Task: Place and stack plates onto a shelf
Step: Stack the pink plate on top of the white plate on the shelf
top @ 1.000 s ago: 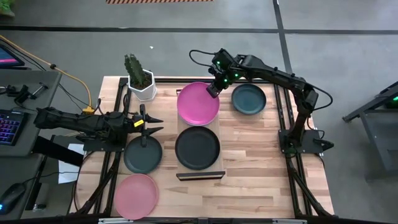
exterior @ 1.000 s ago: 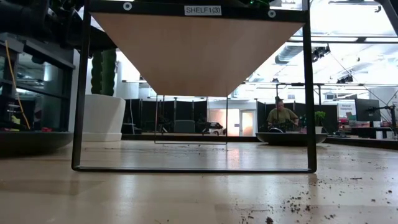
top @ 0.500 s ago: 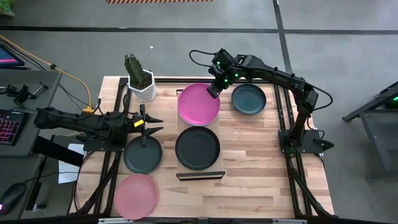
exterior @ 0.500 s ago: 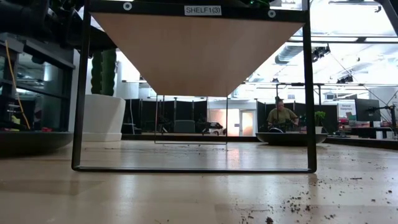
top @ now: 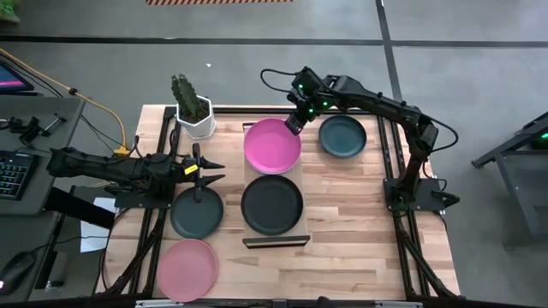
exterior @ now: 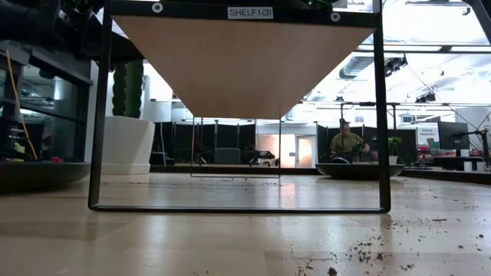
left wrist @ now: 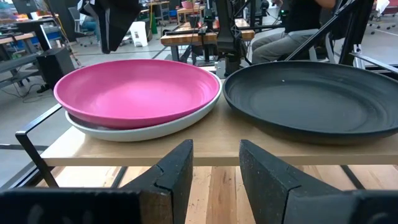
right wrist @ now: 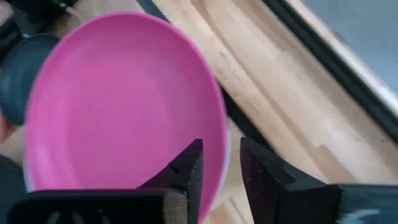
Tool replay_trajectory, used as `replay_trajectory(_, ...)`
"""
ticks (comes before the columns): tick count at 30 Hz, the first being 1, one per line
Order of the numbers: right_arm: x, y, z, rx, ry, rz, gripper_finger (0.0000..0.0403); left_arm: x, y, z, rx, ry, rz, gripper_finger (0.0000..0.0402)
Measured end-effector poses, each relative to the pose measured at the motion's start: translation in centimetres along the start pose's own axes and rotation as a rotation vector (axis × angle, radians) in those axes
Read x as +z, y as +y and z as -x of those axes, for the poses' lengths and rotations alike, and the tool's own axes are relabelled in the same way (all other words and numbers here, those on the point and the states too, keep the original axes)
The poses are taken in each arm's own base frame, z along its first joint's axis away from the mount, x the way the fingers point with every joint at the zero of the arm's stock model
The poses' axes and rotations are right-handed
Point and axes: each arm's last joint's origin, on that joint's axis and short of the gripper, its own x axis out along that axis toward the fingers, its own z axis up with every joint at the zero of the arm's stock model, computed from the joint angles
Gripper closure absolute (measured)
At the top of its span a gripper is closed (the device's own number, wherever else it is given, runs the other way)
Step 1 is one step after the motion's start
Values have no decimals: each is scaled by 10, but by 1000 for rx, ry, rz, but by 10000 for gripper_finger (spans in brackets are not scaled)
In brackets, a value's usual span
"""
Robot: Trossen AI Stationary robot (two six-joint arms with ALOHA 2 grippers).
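Note:
A pink plate (top: 272,145) (left wrist: 137,90) lies on a pale mint-white plate (left wrist: 155,129) on the far half of the light-wood shelf (top: 257,233) (left wrist: 205,146). A dark plate (top: 271,204) (left wrist: 311,99) sits on the shelf's near half. My right gripper (top: 294,124) (right wrist: 219,152) (left wrist: 118,25) is open just above the pink plate's far right rim (right wrist: 222,118), apart from it. My left gripper (top: 214,170) (left wrist: 214,149) is open, level with the shelf's left side. On the table rest a dark plate (top: 196,212), a pink plate (top: 187,268) and a dark plate (top: 342,137).
A white pot with a cactus (top: 195,115) stands at the far left of the table. The shelf's black frame (exterior: 98,115) stands on the table, and soil crumbs (exterior: 368,249) lie on the table in front of it. A person (exterior: 347,144) sits in the room beyond.
The pink plate's far edge has dropped slightly, and the plate now lies flat on the pale plate. My right gripper has stayed at the plate's far right rim.

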Motion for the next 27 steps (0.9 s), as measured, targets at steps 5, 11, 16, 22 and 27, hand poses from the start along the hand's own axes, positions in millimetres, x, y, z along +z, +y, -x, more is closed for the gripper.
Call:
replay_trajectory(5, 0, -5, 1, -27, 1, 30, 308, 0, 0, 0, 0, 0, 0, 281)
replay_trajectory(11, 4, -7, 4, -22, -34, 64, 308, 0, 0, 0, 6, 0, 0, 281)
replay_trajectory(16, 19, 8, -2, 25, -197, 123, 317, 0, 1, 0, 34, 2, -1, 281)
replay_trajectory(22, 31, 32, -35, 87, -312, 186, 394, 0, 1, 0, 39, 2, -1, 281)
replay_trajectory(27, 35, 44, -71, 119, -355, 203, 390, 0, 1, 0, 39, 1, -1, 281)
